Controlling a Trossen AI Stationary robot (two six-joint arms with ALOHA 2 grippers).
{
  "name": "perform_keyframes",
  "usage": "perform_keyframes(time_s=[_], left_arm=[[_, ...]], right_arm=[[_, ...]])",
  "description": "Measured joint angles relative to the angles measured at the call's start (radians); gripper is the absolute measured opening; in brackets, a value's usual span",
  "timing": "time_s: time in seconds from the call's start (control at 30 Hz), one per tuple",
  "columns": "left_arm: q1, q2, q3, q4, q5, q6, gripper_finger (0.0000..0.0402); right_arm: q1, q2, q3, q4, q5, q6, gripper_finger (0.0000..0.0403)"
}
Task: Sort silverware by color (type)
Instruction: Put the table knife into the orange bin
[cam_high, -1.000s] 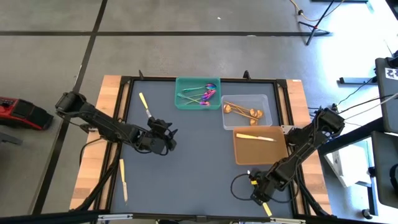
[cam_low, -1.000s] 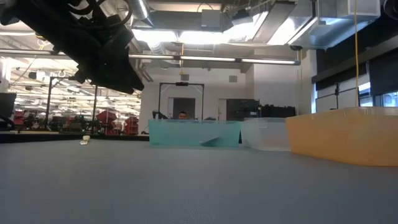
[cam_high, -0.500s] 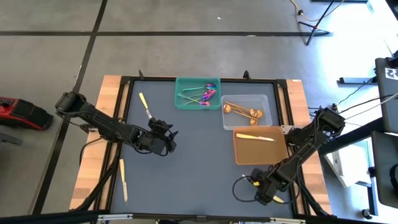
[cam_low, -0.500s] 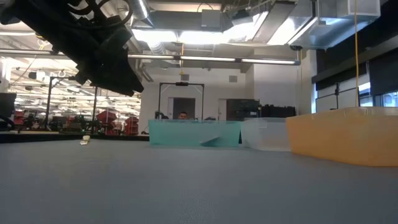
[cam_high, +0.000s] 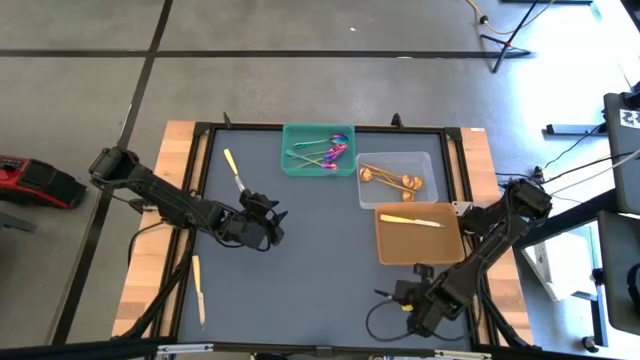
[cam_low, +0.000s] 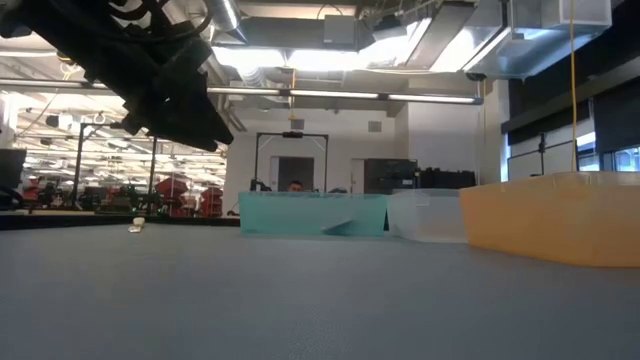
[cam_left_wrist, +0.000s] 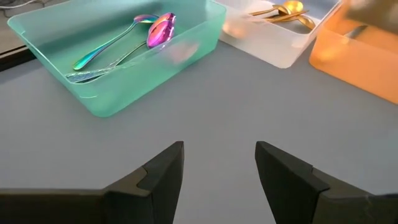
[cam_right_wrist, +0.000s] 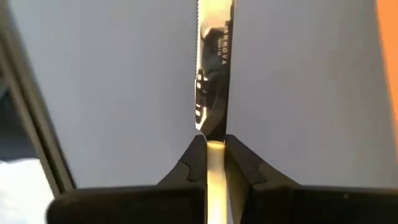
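I've got a knife (cam_right_wrist: 213, 81) pinched between the right gripper (cam_high: 420, 312) fingers, its serrated blade sticking out ahead over the grey table (cam_high: 310, 270) near the front edge, just short of the orange tray (cam_high: 418, 240) where another pale knife (cam_high: 410, 221) lies. Purple-headed spoons (cam_left_wrist: 158, 28) sit in the green tray (cam_high: 318, 149), gold spoons (cam_high: 390, 179) in the clear tray (cam_high: 396, 180), and two more knives (cam_high: 231, 163) rest on the table's left side. My left gripper (cam_left_wrist: 217, 174) hangs spread and empty over mid-table, nothing blocking either arm.
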Motion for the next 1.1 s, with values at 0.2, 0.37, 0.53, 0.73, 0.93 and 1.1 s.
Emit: perform_keyframes(time_s=[0.2,0.37,0.53,0.73,0.93,1.1], left_arm=[[-0.022,0.0,0.0,0.001,0.0,-0.001,0.0195],[-0.042,0.0,0.0,0.004,0.0,-0.007,0.0195],[-0.059,0.0,0.0,0.005,0.0,-0.009,0.0195],[-0.06,0.0,0.0,0.005,0.0,-0.01,0.0195],[-0.06,0.025,0.0,0.012,-0.002,-0.034,0.0195],[-0.06,0.054,0.0,0.01,-0.001,-0.032,0.0195]], right_arm=[[-0.015,-0.039,0.079,-0.117,0.145,-0.162,0.0022],[-0.056,-0.139,0.07,-0.226,0.272,-0.25,0.0018],[-0.123,-0.243,0.036,-0.281,0.399,-0.354,0.0018],[-0.212,-0.333,-0.062,-0.272,0.457,-0.456,0.0018],[-0.286,-0.352,-0.225,-0.265,0.411,-0.44,0.0023],[-0.345,-0.353,-0.29,-0.252,0.415,-0.313,0.0036]])
